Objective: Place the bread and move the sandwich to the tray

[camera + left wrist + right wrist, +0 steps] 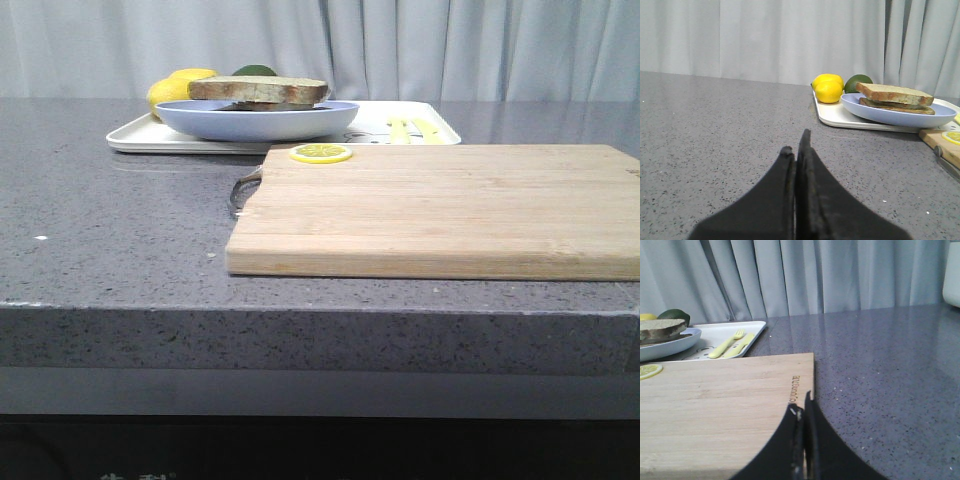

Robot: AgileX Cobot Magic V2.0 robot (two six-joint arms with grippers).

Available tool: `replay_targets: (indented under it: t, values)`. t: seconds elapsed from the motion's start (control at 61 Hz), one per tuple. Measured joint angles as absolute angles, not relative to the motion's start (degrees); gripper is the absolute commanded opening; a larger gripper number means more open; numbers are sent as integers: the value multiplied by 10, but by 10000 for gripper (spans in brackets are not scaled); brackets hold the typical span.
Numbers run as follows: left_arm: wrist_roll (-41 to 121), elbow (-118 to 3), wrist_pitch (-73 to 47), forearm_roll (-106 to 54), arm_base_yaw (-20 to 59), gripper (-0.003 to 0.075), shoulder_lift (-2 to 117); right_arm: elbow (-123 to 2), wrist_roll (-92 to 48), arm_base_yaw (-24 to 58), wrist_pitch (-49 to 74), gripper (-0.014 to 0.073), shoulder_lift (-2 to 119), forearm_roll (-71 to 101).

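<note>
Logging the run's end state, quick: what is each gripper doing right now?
Left gripper: closed, holding nothing, above the bare countertop.
Right gripper: closed, holding nothing, over the cutting board edge.

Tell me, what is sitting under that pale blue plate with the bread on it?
The blue plate rests on a white tray, which lies on the grey counter. Yellow cutlery lies beside the plate on the tray. The part of the tray beneath the plate is covered.

Kitchen: stone countertop point(120, 240), wooden cutting board point(440, 210).
</note>
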State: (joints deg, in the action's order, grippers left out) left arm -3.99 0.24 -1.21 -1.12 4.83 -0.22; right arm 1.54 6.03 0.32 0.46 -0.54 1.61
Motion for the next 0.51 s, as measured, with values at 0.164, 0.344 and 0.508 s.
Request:
replay_targets:
  t: [0.164,0.344,0.508]
  values:
    - [-40,2,-12,-11,48,-20,-2,15,59,3,0,-68,-5,16]
    - [-40,2,-12,-11,48,-20,-2,15,59,3,0,-68,-5,15]
    - [-40,2,-12,-11,48,-20,-2,15,59,3,0,-68,-5,14]
